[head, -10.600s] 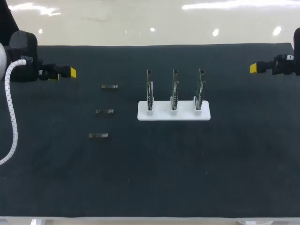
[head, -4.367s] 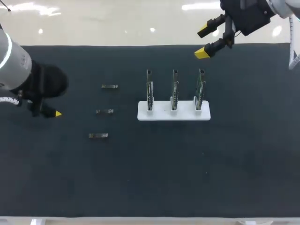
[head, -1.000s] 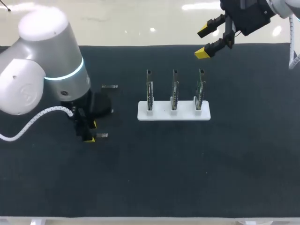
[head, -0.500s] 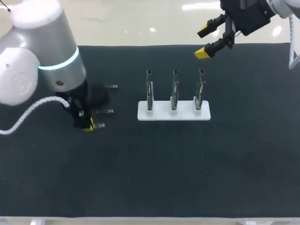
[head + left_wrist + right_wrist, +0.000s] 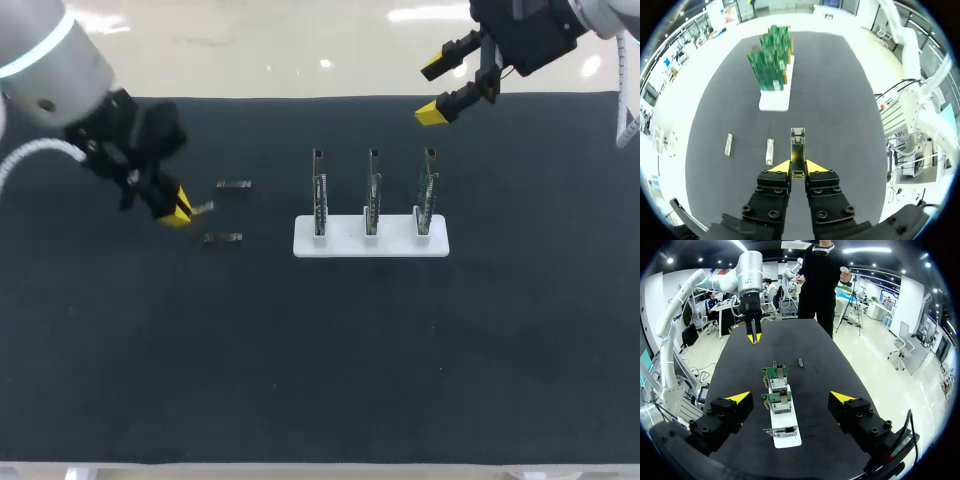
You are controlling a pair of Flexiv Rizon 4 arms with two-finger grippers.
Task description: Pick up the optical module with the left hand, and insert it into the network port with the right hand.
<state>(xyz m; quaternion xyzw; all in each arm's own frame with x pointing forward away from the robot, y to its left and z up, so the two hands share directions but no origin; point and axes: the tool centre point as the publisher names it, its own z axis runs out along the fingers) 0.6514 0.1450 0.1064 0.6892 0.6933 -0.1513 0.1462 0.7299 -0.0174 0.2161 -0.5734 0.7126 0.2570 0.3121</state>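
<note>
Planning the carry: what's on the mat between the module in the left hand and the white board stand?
Bare mat only, clearest in the left wrist view; the two loose modules lie off to one side.

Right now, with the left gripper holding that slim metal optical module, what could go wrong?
The left gripper pinches the slim metal optical module by one end only, so it may twist or slip at handover. The open right gripper hovers beyond the upright green circuit boards; crossing to it could clip them.
</note>
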